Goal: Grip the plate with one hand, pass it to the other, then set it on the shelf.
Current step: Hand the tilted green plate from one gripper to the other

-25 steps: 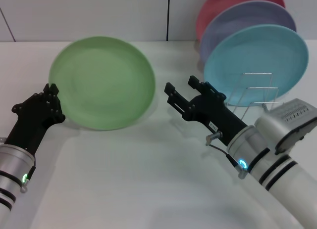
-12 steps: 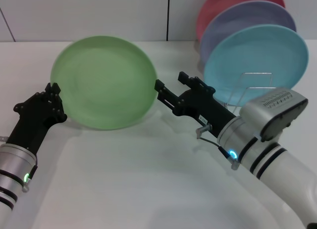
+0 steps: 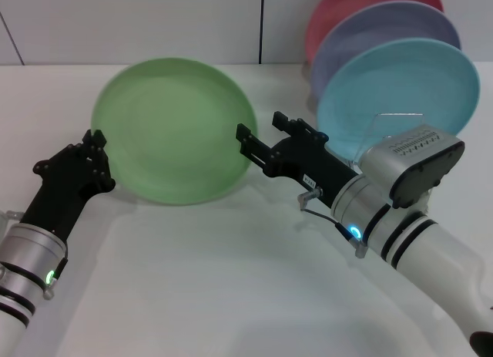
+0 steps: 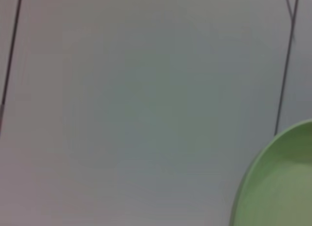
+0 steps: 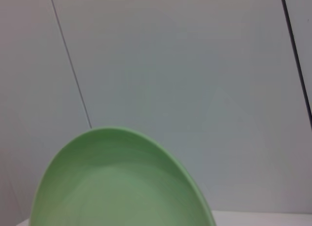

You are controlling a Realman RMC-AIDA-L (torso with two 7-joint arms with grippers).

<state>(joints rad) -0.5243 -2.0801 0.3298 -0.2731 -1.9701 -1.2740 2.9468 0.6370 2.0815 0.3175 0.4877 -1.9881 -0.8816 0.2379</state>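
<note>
Light green plate [image 3: 176, 129] held tilted above the white counter [image 3: 208, 280], concave face toward the head camera, left rim pinched in the left gripper [image 3: 95, 166], jaws closed on that edge. Left arm [image 3: 35, 257] slim, silver-white with black rings and a small green light, reaching in from the lower left. Right gripper [image 3: 260, 139] at the plate's right rim, jaws parted, one black finger [image 3: 248, 137] overlapping the rim, the other finger [image 3: 291, 126] just to the right of it; actual contact with the plate not discernible. Right arm [image 3: 416, 226] thick and white, carrying a silver-and-black boxy module [image 3: 414, 166] and a blue light. Wire shelf [image 3: 393, 145] at the far right of the counter, partly hidden behind the module, holding three upright plates: light blue plate [image 3: 400, 87] in front, lavender plate [image 3: 377, 33] behind it, pink plate [image 3: 347, 6] at the back. Green plate well apart from the shelf. Plate rim also visible in both wrist views against a pale panelled wall [image 5: 185, 79].
</note>
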